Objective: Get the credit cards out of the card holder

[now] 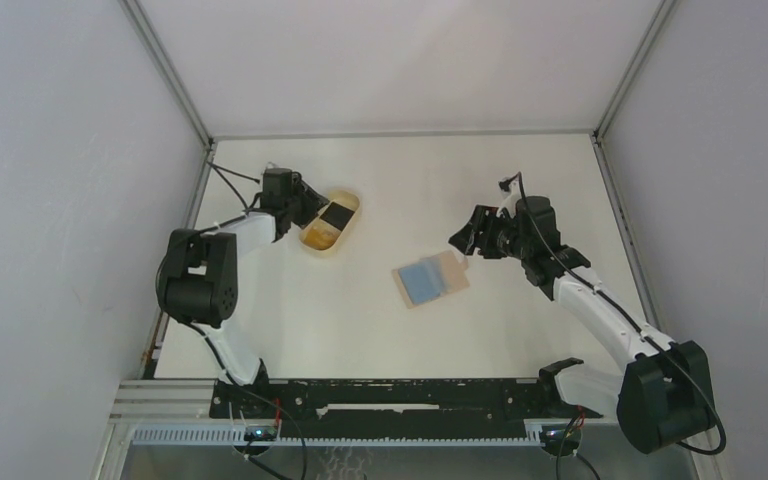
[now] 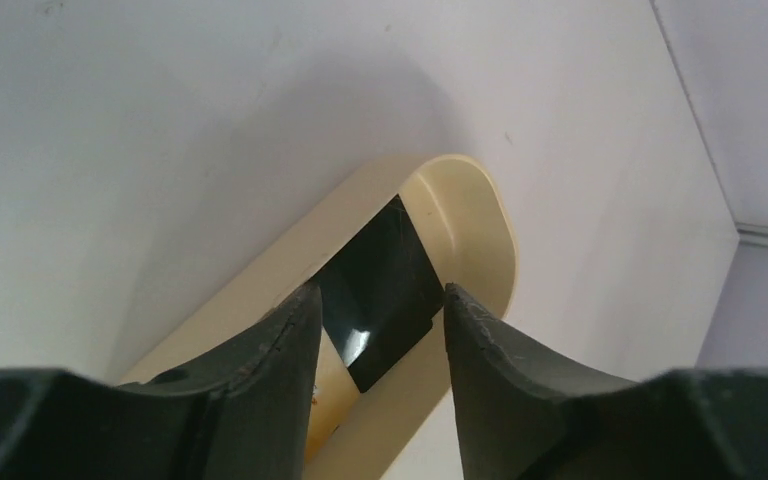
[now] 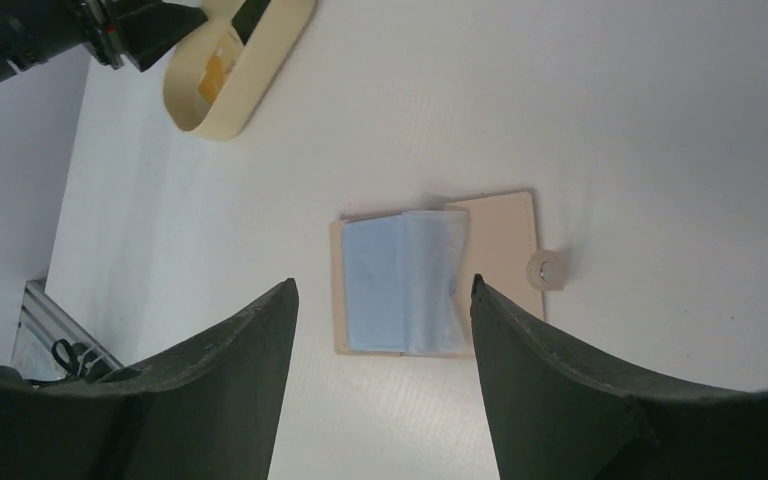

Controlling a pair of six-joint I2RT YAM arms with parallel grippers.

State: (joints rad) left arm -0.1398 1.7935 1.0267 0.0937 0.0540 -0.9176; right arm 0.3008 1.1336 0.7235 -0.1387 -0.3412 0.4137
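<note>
The tan card holder [image 1: 453,268] lies open in the middle of the table, its snap tab [image 3: 547,268] to one side. Light blue credit cards [image 1: 422,282] lie on its open face, also seen as credit cards [image 3: 400,282] on the card holder [image 3: 502,238] in the right wrist view. My right gripper [image 1: 460,240] hovers open just right of the holder, and nothing is between the fingers of the right gripper [image 3: 382,286]. My left gripper [image 1: 312,212] is over the oval tray. Below the spread jaws of the left gripper [image 2: 380,300] lies a black card [image 2: 385,280].
The oval tan tray [image 1: 314,243] stands at the back left, with the black card [image 1: 337,214] and something yellow-orange [image 3: 216,74] inside. The tray's rim [image 2: 482,215] curves past my left fingertips. White walls close in the table on three sides.
</note>
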